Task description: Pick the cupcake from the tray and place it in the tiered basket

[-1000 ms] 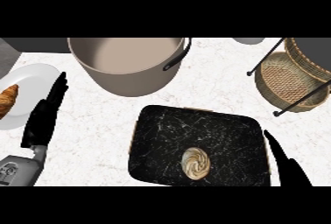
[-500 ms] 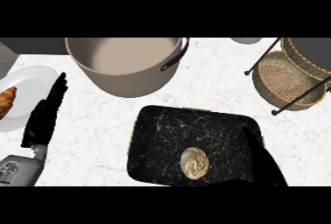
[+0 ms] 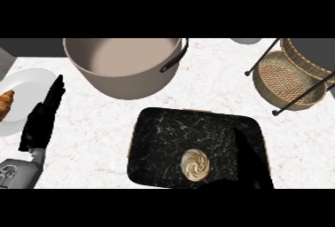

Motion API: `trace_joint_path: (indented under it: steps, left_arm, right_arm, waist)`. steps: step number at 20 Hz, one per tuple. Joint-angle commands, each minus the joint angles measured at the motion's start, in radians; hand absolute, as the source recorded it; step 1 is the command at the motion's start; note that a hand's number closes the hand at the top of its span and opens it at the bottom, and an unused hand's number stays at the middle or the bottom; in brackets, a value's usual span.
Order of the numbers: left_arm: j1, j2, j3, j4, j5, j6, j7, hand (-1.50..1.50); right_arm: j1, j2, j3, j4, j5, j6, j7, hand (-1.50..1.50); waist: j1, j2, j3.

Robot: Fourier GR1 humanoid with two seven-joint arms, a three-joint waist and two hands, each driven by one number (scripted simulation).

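Observation:
The cupcake [image 3: 196, 164], with a swirled cream top, sits near the front edge of the black marbled tray [image 3: 183, 133]. My right hand [image 3: 248, 162] lies over the tray's right part, fingers straight and pointing away, just right of the cupcake and not touching it. The tiered basket [image 3: 286, 80], woven wicker in a black wire frame, stands at the back right. My left hand [image 3: 42, 117] rests open at the left, fingers up, beside the white plate.
A large beige pot [image 3: 124, 64] with a black handle stands behind the tray. A white plate [image 3: 23, 95] with a croissant [image 3: 5, 104] lies at the left edge. A pale round object [image 3: 245, 41] shows at the top edge.
My right hand has moved left from beside the tray's right edge to over the tray, closer to the cupcake. The left hand has not moved.

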Motion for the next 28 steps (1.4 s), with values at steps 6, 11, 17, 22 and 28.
trace_joint_path:
  steps: [6,11,17,22,28]
  left_arm:
    - [-0.010,0.022,0.033,-0.022,0.015,-0.030,0.030,0.00]
    - [0.006,-0.009,0.003,-0.048,-0.028,0.005,0.046,0.00]
    - [0.014,-0.037,0.014,-0.007,-0.025,-0.007,-0.002,0.00]
    - [0.031,-0.044,0.018,-0.018,-0.049,0.008,0.006,0.00]
    - [-0.074,-0.037,0.052,0.048,-0.026,-0.053,0.034,0.00]
  right_arm:
    - [-0.006,0.226,-0.020,0.060,0.188,0.183,0.231,-1.50]
    - [0.061,0.259,-0.014,0.025,0.238,0.214,0.231,-1.50]
    - [0.053,0.261,-0.008,0.077,0.224,0.186,0.231,-1.50]
    - [0.026,0.262,-0.021,0.102,0.196,0.207,0.231,-1.50]
    - [-0.026,0.262,0.019,0.245,0.134,0.077,0.196,-1.50]
  waist:
    - [-0.002,-0.001,0.001]
    - [-0.006,-0.003,0.003]
    - [-0.005,0.002,0.003]
    - [-0.003,0.003,0.004]
    - [-0.006,0.007,0.005]
